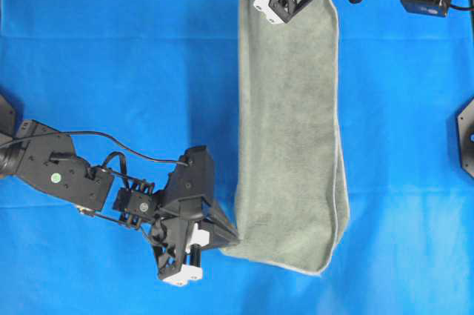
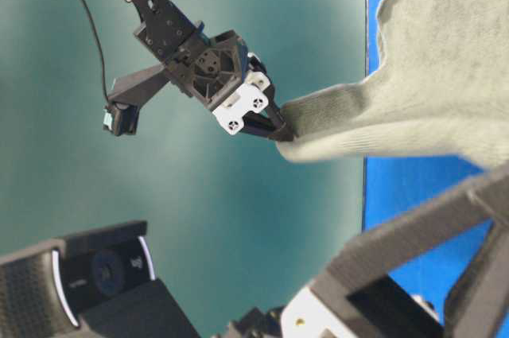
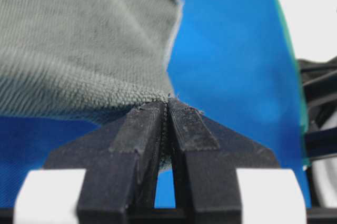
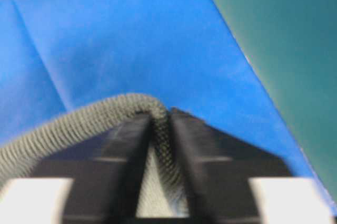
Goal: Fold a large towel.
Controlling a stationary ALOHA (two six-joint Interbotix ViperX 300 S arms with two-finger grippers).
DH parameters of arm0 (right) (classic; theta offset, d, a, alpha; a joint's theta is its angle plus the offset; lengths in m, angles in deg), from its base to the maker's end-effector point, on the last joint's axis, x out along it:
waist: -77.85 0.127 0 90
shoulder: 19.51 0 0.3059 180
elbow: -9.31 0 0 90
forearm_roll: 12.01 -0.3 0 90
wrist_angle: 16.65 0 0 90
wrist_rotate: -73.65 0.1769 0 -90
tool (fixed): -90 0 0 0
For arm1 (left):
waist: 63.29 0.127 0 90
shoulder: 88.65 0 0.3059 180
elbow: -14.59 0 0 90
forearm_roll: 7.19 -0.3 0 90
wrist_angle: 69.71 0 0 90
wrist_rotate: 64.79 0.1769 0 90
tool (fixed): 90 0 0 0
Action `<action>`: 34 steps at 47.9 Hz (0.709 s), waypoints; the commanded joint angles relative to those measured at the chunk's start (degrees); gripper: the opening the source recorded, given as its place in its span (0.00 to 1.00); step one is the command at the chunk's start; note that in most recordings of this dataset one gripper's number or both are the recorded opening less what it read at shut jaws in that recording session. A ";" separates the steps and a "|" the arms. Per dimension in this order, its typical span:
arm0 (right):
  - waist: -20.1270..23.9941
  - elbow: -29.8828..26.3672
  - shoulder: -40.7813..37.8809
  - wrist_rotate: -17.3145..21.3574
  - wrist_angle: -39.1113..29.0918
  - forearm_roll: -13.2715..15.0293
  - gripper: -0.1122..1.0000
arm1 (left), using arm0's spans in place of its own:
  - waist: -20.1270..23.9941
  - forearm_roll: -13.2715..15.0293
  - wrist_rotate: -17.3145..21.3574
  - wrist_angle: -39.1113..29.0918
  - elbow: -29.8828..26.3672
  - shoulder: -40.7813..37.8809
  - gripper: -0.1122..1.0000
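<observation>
The grey-green towel (image 1: 290, 130) lies as a long folded strip on the bright blue sheet (image 1: 118, 55), running from the top edge to the near edge. My left gripper (image 1: 231, 239) is shut on the towel's near left corner; in the left wrist view the cloth (image 3: 79, 45) is pinched between the fingertips (image 3: 142, 124). My right gripper (image 1: 272, 5) is shut on the towel's far left corner, with terry edge (image 4: 79, 121) clamped between its jaws. The table-level view shows a gripper (image 2: 278, 130) holding a lifted towel corner (image 2: 413, 91).
The blue sheet covers the table on both sides of the towel. A black base (image 1: 465, 133) sits at the right edge. A teal surface (image 4: 284, 39) lies beyond the sheet's edge. A webcam (image 2: 95, 274) stands in the table-level foreground.
</observation>
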 commanded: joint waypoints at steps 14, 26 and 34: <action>0.09 0.79 3.34 -0.79 0.00 0.62 0.68 | 1.41 -0.26 -0.44 -6.68 0.79 6.42 0.81; 0.35 5.01 12.57 -0.79 -0.44 0.79 0.68 | 2.64 -0.18 -0.35 -13.80 4.39 15.21 0.85; 0.53 11.43 19.95 -0.44 0.09 0.79 0.68 | 9.05 -1.14 0.79 -13.01 8.44 20.92 0.85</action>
